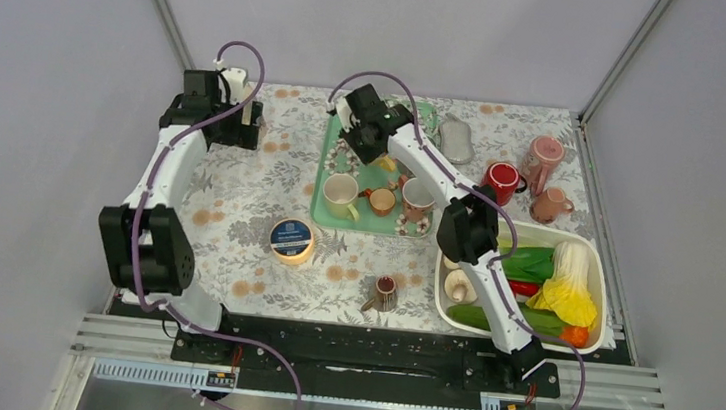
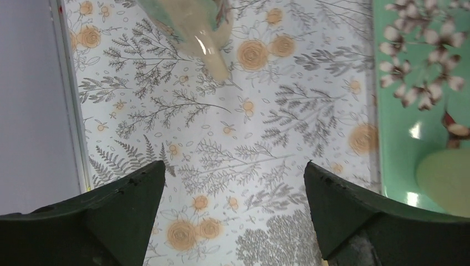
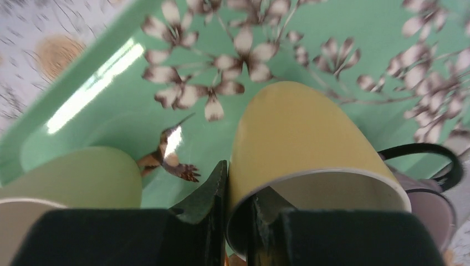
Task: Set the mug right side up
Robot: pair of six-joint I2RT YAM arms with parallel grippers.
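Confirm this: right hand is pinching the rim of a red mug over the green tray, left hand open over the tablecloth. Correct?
Not quite: the mug is yellow, not red, as the right wrist view shows. The rest is right: the right hand pinches its rim, one finger inside and one outside, over the green tray, and the left hand is open over the tablecloth.

Near rim of yellow mug (image 3: 299, 133) hidden behind right claw (image 3: 239, 188); green mug (image 3: 83, 172) cut by left edge; pale shape (image 2: 194, 33) blurred, unidentifiable.
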